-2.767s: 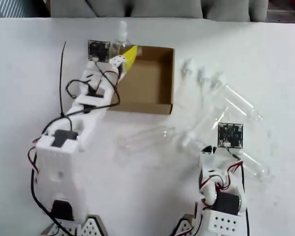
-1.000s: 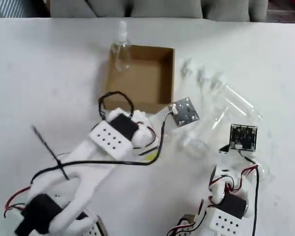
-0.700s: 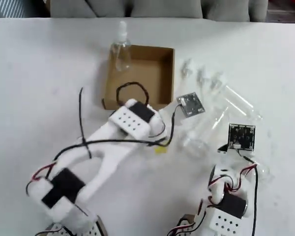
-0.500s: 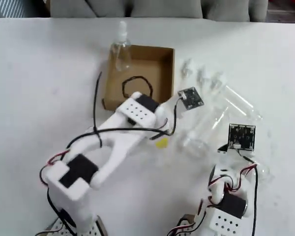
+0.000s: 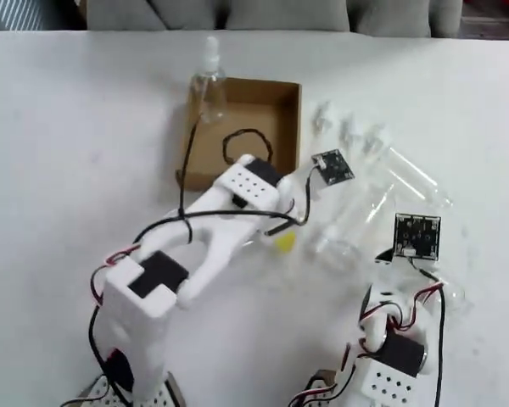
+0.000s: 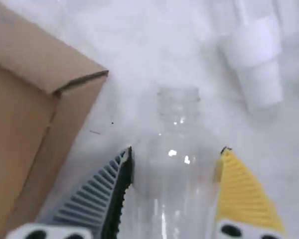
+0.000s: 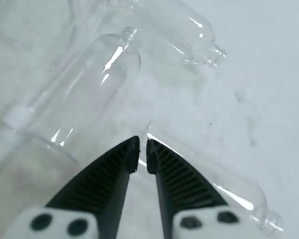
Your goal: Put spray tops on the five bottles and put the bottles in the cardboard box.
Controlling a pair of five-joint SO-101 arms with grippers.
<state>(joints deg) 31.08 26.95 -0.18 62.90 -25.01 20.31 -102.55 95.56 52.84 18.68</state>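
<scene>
You have one cardboard box, one capped bottle and four loose spray tops on the table. Open bottles come to four: three in the right wrist view, a fourth in the left wrist view.

Desk white. Cardboard box plain brown. Bottles clear, colourless; spray tops white. Left hand: ribbed fingers, one grey, one yellow. Right hand: ribbed fingers, both black.
</scene>
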